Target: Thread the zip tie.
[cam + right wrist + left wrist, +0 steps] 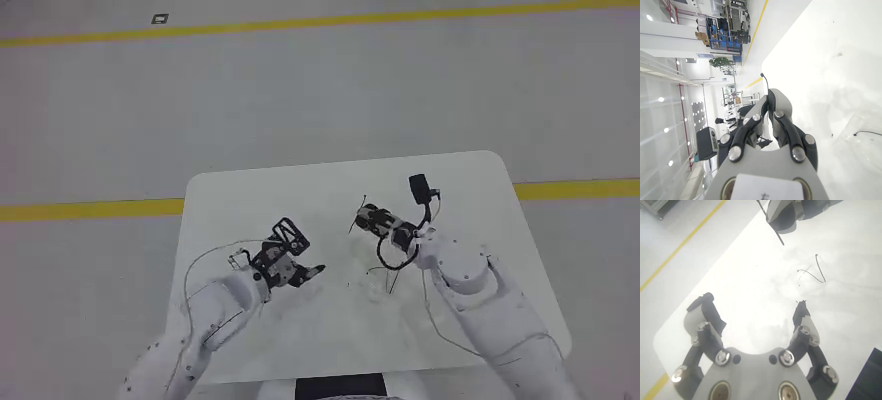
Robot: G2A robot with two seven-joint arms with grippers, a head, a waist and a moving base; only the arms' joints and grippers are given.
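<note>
Black zip tie (766,83) is being pinched by right claw (769,97), fingers pressing together, over bench (829,56) | left claw (753,303) is hanging spread, gripping nothing | threading is judged not yet begun, tail not entering head | clear bag (853,121) is lying on bench, seemingly holding one spare tie (865,132) | loose ties (820,268) are lying nearby.

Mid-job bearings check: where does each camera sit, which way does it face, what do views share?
Top view: above the arms, facing down on the white rounded table; both arms, left gripper and right gripper, show.
Left wrist view: on the left wrist, facing across the table past its open gripper toward the right gripper.
Right wrist view: on the right wrist, facing along its shut gripper, pinching a thin black plastic zip tie, toward the table edge.
Shared: both wrist views show that tie.
</note>
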